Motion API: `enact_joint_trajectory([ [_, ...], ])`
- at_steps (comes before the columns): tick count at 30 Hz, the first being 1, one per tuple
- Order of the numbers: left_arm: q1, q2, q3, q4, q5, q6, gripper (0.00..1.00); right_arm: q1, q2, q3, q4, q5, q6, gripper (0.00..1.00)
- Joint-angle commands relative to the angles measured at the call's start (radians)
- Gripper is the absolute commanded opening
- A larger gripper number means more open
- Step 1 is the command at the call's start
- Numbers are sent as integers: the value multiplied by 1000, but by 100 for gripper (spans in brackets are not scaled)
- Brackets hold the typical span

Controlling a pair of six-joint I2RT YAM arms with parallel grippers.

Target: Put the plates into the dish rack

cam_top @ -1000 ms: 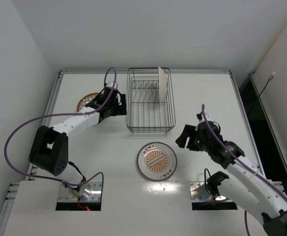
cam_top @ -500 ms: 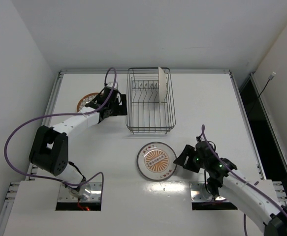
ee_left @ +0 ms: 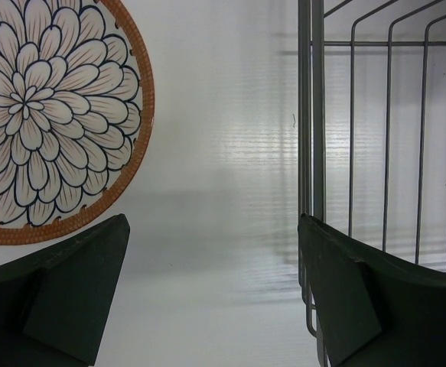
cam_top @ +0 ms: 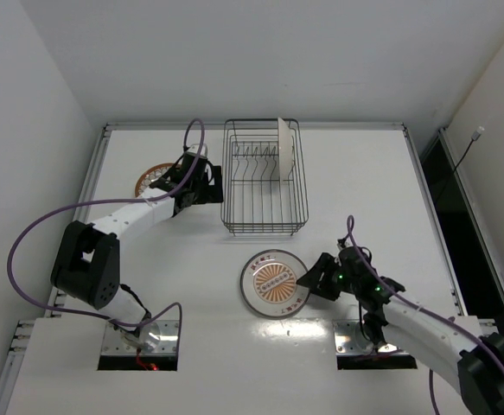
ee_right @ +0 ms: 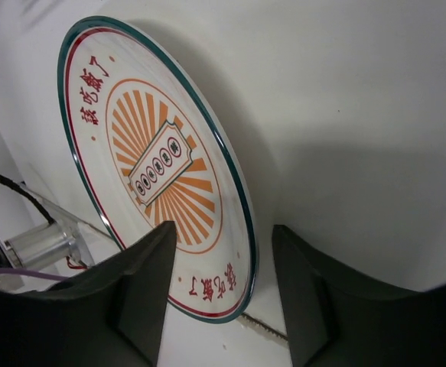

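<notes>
Plates counted: three. The upright plate [cam_top: 283,149] stood on edge in the single dish rack [cam_top: 264,228], toward its far right end. The floral plate [ee_left: 47,115] lay flat left of the rack. The sunburst plate [ee_right: 154,168] lay flat near the table's [cam_top: 364,173] front centre.

Grippers: two, both with jaws apart. The left gripper [ee_left: 213,294] hung between the floral plate and the rack wall. The right gripper [ee_right: 221,302] straddled the sunburst plate's rim; contact could not be told.
</notes>
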Motion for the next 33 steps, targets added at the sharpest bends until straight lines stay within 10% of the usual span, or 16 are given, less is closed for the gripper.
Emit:
enact_joint_trajectory([
  [1, 4, -23, 28, 24, 7, -7, 91, 4, 40, -77, 108, -14, 19, 46],
  [17, 4, -23, 28, 24, 7, -7, 91, 4, 207, -98, 287, -23, 1, 2],
  [33, 4, -23, 28, 24, 7, -7, 91, 4, -261, 300, -519, 129, -191, 0],
])
